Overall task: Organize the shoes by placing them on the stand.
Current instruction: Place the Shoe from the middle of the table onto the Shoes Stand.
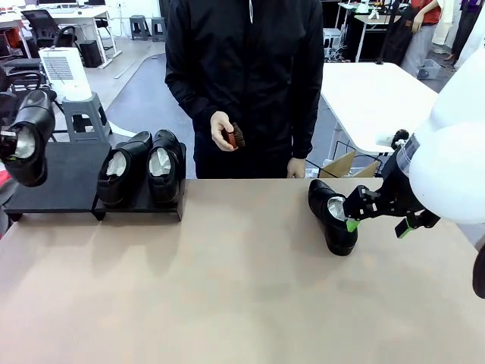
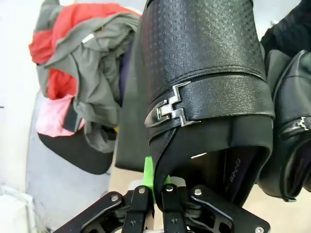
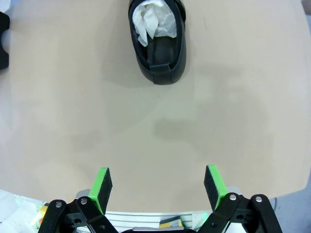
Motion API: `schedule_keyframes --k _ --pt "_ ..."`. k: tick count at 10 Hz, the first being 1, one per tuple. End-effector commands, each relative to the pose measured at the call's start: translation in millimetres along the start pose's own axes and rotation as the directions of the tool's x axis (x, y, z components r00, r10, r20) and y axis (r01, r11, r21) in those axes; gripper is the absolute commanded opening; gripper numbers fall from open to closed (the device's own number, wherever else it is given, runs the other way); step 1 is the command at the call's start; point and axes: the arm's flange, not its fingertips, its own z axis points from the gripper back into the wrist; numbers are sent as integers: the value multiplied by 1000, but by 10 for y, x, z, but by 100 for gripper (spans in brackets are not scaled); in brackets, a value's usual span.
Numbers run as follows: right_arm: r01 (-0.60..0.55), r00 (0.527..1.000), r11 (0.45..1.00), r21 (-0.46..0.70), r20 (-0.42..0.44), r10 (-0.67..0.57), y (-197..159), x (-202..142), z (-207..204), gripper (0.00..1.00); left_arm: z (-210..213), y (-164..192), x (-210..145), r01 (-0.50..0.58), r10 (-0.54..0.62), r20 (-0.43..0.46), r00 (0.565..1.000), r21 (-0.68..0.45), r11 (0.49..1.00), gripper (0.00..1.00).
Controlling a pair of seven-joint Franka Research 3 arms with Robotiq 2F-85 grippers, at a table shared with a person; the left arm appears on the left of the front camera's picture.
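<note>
My left gripper (image 1: 9, 144) is shut on a glossy black shoe (image 1: 32, 129), held in the air over the bare left section of the black stand (image 1: 64, 178). In the left wrist view the left gripper (image 2: 155, 194) pinches that shoe's (image 2: 204, 73) side rim below a metal buckle. Two shoes (image 1: 121, 176) (image 1: 165, 173) stuffed with white paper stand side by side on the right section. Another shoe (image 1: 333, 216) lies on the table at the right. My right gripper (image 1: 379, 216) hangs open just right of it; its wrist view shows the gripper (image 3: 159, 187) empty and the shoe (image 3: 158, 43) ahead.
A person in a black jacket stands at the far edge holding a small reddish-brown brush (image 1: 235, 136). A cardboard box (image 1: 341, 165) and a white table (image 1: 379, 98) are behind. A heap of red and grey clothes (image 2: 82, 58) lies beyond the stand.
</note>
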Motion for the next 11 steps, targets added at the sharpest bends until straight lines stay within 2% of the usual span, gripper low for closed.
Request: schedule_keyframes --k 1,4,7,11 --pt "-16 1000 1000 2 11 16 -6 17 2 100 39 84 156 92 -92 18 996 19 996 0" --pt "-16 1000 1000 2 11 16 -6 17 2 100 -214 242 195 169 -169 -5 986 28 985 0" --pt "-16 1000 1000 2 11 16 -6 17 2 100 -408 322 89 116 -116 -37 993 4 993 0" --pt "-16 1000 1000 2 11 16 -6 17 2 100 -533 438 -4 62 -63 -27 998 -24 998 0"
